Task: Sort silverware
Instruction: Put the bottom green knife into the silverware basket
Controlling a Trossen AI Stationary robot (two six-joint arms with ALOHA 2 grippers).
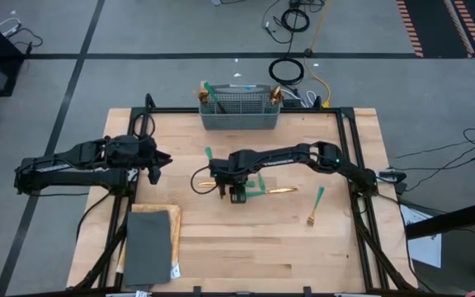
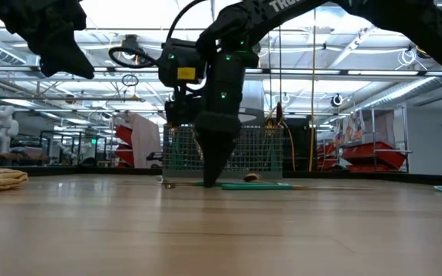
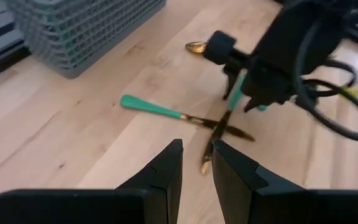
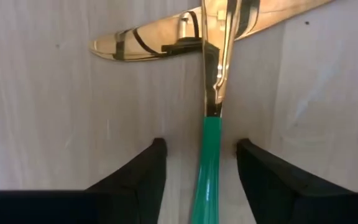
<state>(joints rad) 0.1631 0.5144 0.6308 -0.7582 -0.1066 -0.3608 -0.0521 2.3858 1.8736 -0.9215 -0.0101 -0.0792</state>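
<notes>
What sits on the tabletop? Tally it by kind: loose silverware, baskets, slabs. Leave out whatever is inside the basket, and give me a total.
Crossed silverware pieces at mid-table: 4, as far as can be made out
Silverware piece lying apart: 1
Wire basket: 1
Dark slab: 1
Total: 7
</notes>
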